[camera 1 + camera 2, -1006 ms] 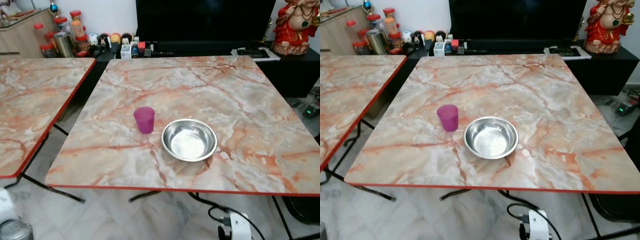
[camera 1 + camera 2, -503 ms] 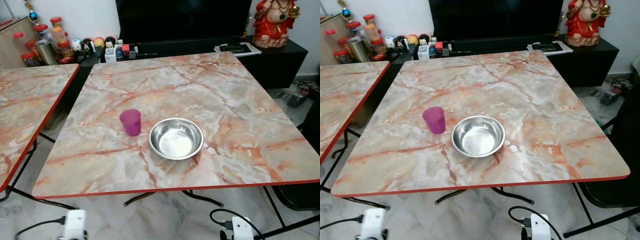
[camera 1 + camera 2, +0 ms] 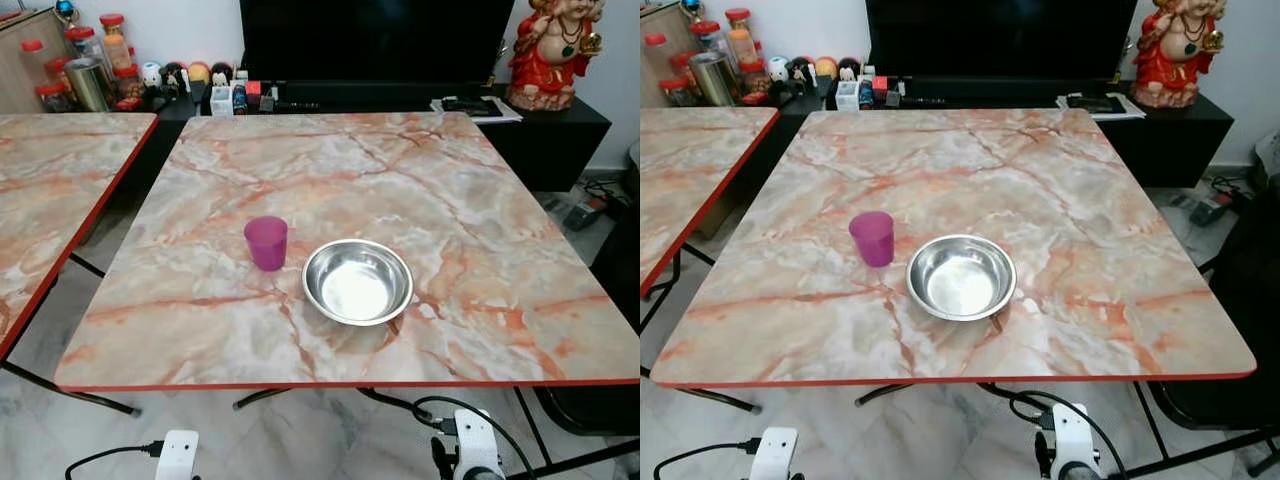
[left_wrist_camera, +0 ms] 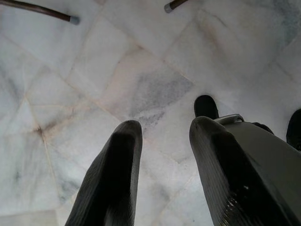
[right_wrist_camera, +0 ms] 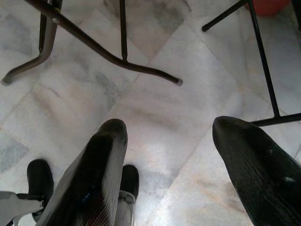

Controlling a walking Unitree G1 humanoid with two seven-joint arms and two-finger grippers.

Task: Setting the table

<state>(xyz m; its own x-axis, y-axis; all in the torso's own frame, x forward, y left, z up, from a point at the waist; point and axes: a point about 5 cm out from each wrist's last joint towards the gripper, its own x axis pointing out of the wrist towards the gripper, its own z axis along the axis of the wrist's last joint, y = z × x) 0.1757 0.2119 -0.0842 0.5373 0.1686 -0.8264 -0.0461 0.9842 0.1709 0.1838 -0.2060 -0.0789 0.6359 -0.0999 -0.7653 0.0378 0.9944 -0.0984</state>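
Both arms are just hanging down low in front of the table's near edge. The left gripper (image 4: 162,141) points at the floor, its two long black fingers (image 4: 117,179) parted with nothing between them. Same deal with the right gripper (image 5: 169,136): black fingers (image 5: 101,165) spread wide, nothing held.

A home living room, it seems: a large black television (image 3: 375,40) on a low black cabinet (image 3: 545,130); a red seated figurine (image 3: 553,50); storage jars (image 3: 80,60); marble-patterned folding tables (image 3: 400,200) on a pale marble-tile floor (image 4: 141,70).
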